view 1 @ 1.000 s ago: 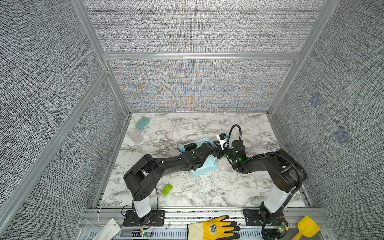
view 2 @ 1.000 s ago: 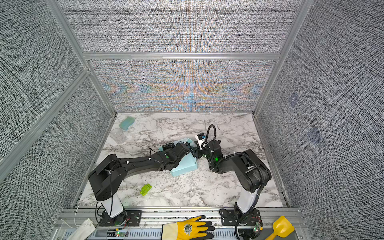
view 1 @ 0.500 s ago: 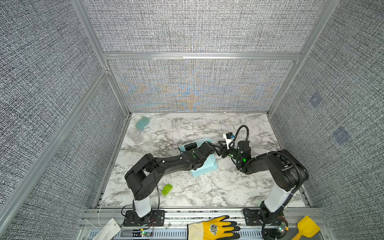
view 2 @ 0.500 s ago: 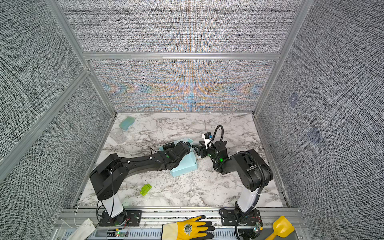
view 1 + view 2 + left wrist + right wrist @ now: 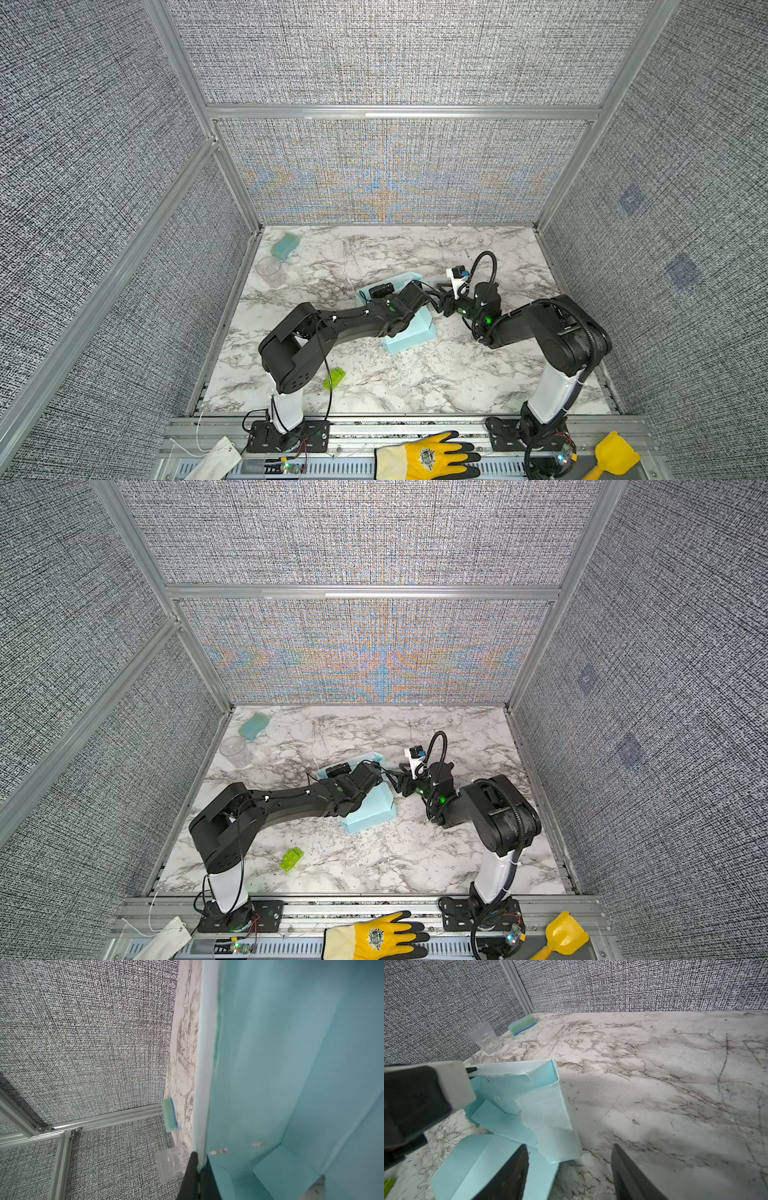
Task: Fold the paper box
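Observation:
The paper box [image 5: 409,334] [image 5: 370,812] is pale light-blue and partly folded, lying mid-table. In the right wrist view its far and right walls [image 5: 550,1109] stand upright, loose flaps lie inside, and a flat panel spreads toward the front. My left gripper [image 5: 198,1167] is shut on the top edge of the box's far wall [image 5: 204,1064]. Its black tips [image 5: 471,1071] pinch that edge. My right gripper [image 5: 436,297] [image 5: 569,1167] hangs open just right of the box, low over the table. One finger [image 5: 512,1174] is over the flat panel, and nothing is between the jaws.
A teal sponge [image 5: 284,245] and a clear cup [image 5: 270,270] stand at the far left by the wall. A lime-green brick [image 5: 334,378] lies front left beside the left arm's base. A yellow glove [image 5: 424,457] and a yellow scoop [image 5: 615,455] rest on the front rail.
My right gripper has drawn back to the right, away from the box's right wall, and then stopped. The left gripper has kept its pinch on the box.

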